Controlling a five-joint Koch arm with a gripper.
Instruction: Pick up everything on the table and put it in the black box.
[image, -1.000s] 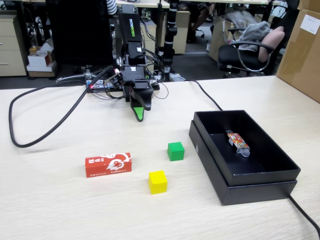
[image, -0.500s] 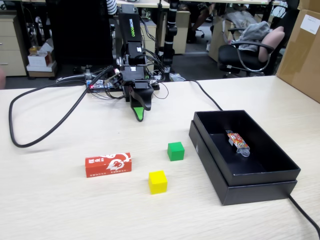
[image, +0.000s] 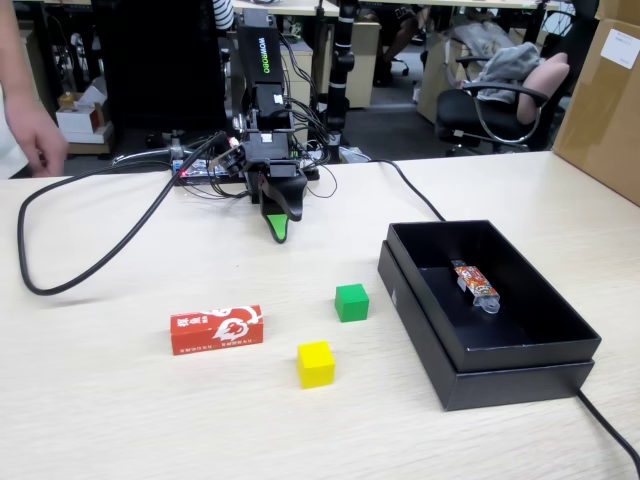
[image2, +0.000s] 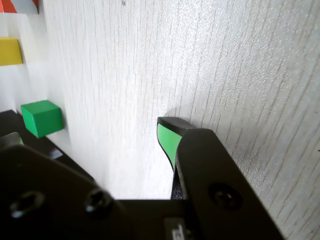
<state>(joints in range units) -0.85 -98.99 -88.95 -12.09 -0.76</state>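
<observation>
On the wood-grain table (image: 120, 420) lie a red carton (image: 216, 330) with white markings, a yellow cube (image: 315, 364) and a green cube (image: 351, 302). The black box (image: 440, 350) stands to their right. My gripper (image: 278, 228) hangs at the back of the table, tip down near the surface, well behind the cubes. In the wrist view the gripper (image2: 90, 136) is open and holds nothing, with bare table between its green fingertips (image2: 167, 135). That view also shows the green cube (image2: 42, 118), the yellow cube (image2: 10, 51), a corner of the red carton (image2: 20, 5) and the black box (image2: 6, 120).
An orange snack packet (image: 475, 283) lies inside the black box. A black cable (image: 90, 265) loops over the left of the table, and another (image: 610, 430) runs off the front right. A person's hand (image: 35, 135) hangs at the far left. A brown carton (image: 605, 100) stands at the right.
A person's arm and hand have come into view at the far left. The arm and all the objects have stayed in place.
</observation>
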